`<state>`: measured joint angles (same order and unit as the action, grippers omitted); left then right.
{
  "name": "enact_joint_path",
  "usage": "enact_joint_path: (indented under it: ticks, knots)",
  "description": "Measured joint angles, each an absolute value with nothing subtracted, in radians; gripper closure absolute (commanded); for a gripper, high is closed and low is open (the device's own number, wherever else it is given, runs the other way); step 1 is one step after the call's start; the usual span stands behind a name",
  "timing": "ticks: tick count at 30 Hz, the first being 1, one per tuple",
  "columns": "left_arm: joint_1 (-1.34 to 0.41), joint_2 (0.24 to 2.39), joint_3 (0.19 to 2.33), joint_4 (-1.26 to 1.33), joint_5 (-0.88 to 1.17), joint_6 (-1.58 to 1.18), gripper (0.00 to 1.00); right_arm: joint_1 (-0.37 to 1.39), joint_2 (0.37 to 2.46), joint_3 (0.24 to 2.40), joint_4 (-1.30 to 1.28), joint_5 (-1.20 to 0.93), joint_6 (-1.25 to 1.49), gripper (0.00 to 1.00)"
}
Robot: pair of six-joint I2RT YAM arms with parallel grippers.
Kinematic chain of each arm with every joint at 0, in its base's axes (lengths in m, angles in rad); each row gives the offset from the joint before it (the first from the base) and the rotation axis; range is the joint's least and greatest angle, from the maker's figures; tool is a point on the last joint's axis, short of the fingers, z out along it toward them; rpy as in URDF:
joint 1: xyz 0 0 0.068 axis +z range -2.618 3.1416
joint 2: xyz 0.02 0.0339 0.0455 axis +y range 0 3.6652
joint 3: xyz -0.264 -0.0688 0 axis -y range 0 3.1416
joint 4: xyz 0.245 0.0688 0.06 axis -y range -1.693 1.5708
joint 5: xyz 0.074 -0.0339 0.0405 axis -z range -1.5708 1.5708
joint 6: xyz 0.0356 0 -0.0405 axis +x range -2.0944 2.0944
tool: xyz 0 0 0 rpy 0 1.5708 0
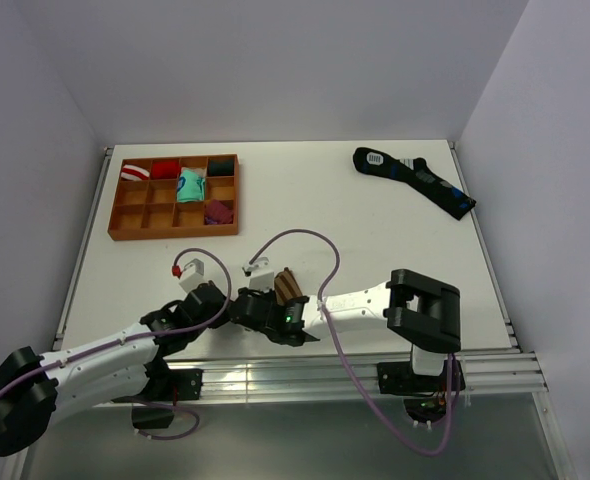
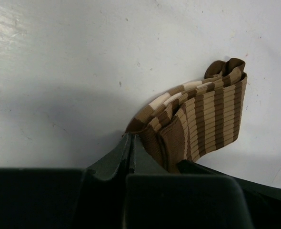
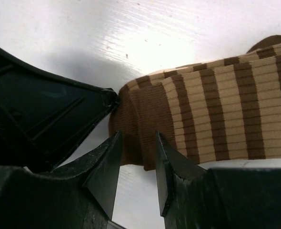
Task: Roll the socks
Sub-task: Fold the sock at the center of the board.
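A brown and tan striped sock (image 1: 288,286), folded into a thick bundle, lies on the white table near the front edge. It also shows in the left wrist view (image 2: 202,119) and the right wrist view (image 3: 216,119). My left gripper (image 2: 131,137) is shut, its tips touching the edge of the sock's plain brown cuff; I see no fabric between the fingers. My right gripper (image 3: 137,136) is open with a narrow gap, and the cuff's lower corner sits between its fingertips. In the top view both grippers, left (image 1: 237,300) and right (image 1: 267,306), meet at the sock's near end.
A wooden compartment tray (image 1: 173,236) at the back left holds several rolled socks, among them a teal one (image 1: 190,186) and a maroon one (image 1: 218,211). A dark blue sock pair (image 1: 415,181) lies flat at the back right. Walls stand close on both sides.
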<state>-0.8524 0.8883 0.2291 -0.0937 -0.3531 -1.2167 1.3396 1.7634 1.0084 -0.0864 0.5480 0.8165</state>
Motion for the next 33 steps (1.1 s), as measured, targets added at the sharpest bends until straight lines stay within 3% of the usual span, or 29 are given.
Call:
enact_joint_path:
  ticks: [9, 14, 20, 33]
  knots:
    - [-0.852, 0.895, 0.229, -0.072, -0.353, -1.217, 0.97, 1.340, 1.798, 1.016, -0.113, 0.568, 0.817, 0.66]
    - [-0.852, 0.895, 0.229, -0.072, -0.353, -1.217, 0.96, 1.340, 1.806, 1.018, -0.130, 0.582, 0.817, 0.80]
    - [-0.852, 0.895, 0.229, -0.072, -0.353, -1.216, 0.96, 1.340, 1.806, 1.033, -0.149, 0.600, 0.820, 0.89]
    - [-0.852, 0.902, 0.229, -0.068, -0.353, -1.216, 0.96, 1.340, 1.769, 1.048, -0.177, 0.613, 0.812, 0.94]
